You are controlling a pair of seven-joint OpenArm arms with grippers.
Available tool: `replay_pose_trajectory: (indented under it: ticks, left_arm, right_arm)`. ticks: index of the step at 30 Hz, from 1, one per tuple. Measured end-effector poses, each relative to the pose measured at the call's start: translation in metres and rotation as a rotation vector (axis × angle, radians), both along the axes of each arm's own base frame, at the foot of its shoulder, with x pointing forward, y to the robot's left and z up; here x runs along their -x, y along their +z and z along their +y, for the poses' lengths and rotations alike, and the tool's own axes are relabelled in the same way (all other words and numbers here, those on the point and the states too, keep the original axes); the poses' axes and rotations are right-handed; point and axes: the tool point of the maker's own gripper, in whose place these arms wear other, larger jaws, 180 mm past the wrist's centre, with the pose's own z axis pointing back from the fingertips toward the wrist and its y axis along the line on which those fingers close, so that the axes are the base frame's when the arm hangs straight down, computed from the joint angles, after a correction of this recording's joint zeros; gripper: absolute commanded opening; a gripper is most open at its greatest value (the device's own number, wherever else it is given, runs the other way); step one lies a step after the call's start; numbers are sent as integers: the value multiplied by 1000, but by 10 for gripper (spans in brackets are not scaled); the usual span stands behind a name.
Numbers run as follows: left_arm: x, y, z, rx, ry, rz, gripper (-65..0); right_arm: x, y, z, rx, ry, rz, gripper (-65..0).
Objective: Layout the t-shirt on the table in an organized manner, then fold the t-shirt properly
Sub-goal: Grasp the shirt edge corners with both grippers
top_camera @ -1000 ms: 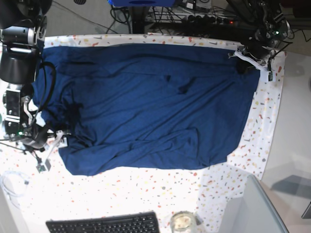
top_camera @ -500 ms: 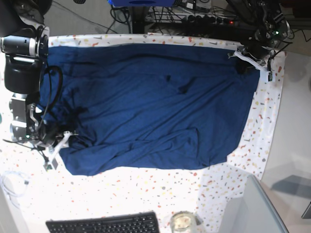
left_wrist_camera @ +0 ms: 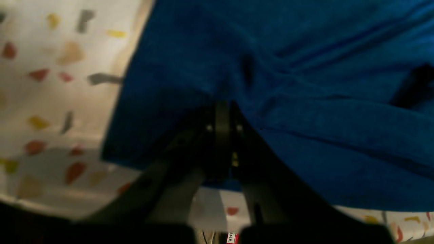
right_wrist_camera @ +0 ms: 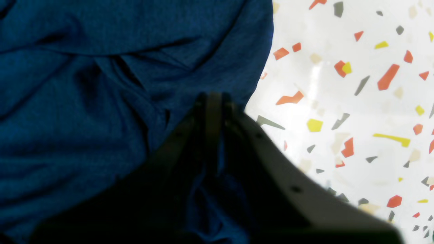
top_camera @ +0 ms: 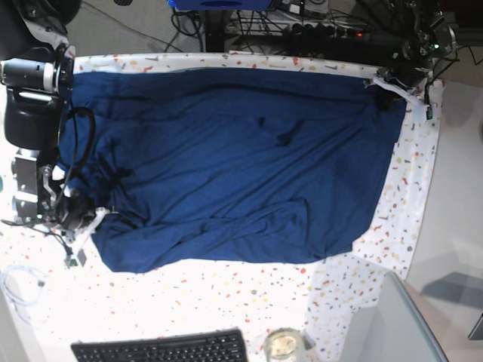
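The dark navy t-shirt (top_camera: 241,158) lies spread and wrinkled across the speckled table (top_camera: 189,302). At the shirt's far right corner, my left gripper (top_camera: 386,96) is shut on the fabric. The left wrist view shows its fingers pressed together (left_wrist_camera: 222,108) with the t-shirt (left_wrist_camera: 305,67) bunched at the tips. At the near left edge, my right gripper (top_camera: 96,219) pinches the hem. In the right wrist view its jaws (right_wrist_camera: 213,100) are together on a fold of the t-shirt (right_wrist_camera: 84,84), with bare table (right_wrist_camera: 339,101) beside it.
A black keyboard (top_camera: 162,348) and a glass jar (top_camera: 284,345) sit at the front edge. A white cable (top_camera: 19,286) lies at the front left. A grey panel (top_camera: 392,324) stands at the front right. Cables and a power strip (top_camera: 317,30) run behind the table.
My right gripper has moved in onto the shirt's left edge and closed on it. My left gripper has shifted slightly to the right with its corner.
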Motion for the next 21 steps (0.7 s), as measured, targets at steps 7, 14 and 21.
replay_pose_trajectory:
  ticks: [7,14,21]
  left_arm:
    - [0,2,2,-4,8,-5,-650]
    - [0,2,2,-3,7,-5,-650]
    - [0,1,2,-3,7,-3,-650]
  right_arm:
    - [19,-17,6,-35,-26,34,-192]
    - [12,-13,8,-43,-25,4,-414]
    - [17,-30,17,-87,-34,79,-593]
